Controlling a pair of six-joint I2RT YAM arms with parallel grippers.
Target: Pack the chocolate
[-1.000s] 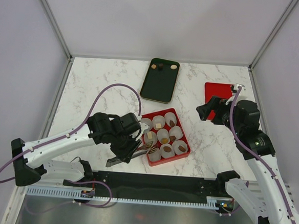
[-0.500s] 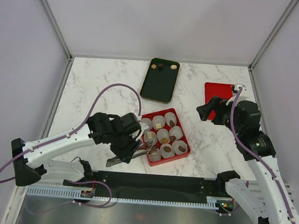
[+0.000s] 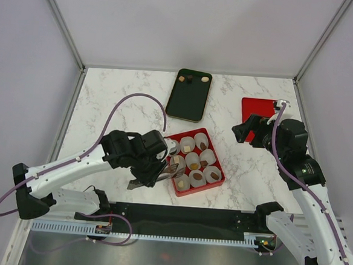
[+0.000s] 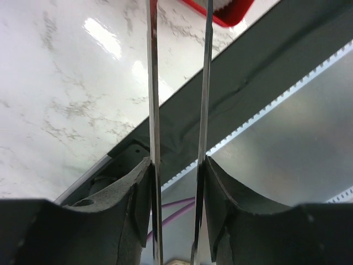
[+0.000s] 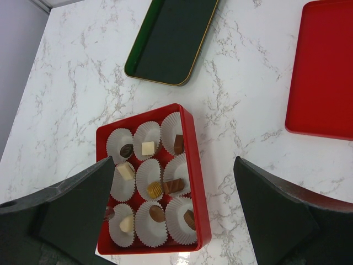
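A red box [image 3: 216,181] [image 5: 197,182] holds nine white paper cups, each with a chocolate [image 5: 148,148] in it: dark, brown, gold and cream-white pieces. Three more chocolates [image 3: 190,79] lie at the far end of the dark green tray [image 3: 189,103]. My left gripper [image 3: 149,176] [image 4: 177,163] is shut on metal tweezers [image 4: 153,99] just left of the box; their blades point at its near-left corner [image 4: 231,8] and the tips run out of the wrist view. My right gripper [image 3: 244,130] [image 5: 172,165] is open and empty, high above the table right of the box.
A red lid [image 3: 257,111] [image 5: 322,72] lies flat at the back right. The green tray [image 5: 165,44] sits behind the box. A black rail [image 3: 183,215] [image 4: 265,83] runs along the table's near edge, close under the left gripper.
My left gripper with the tweezers has shifted slightly up and toward the far side, and its purple cable has swung left. The right arm has not moved.
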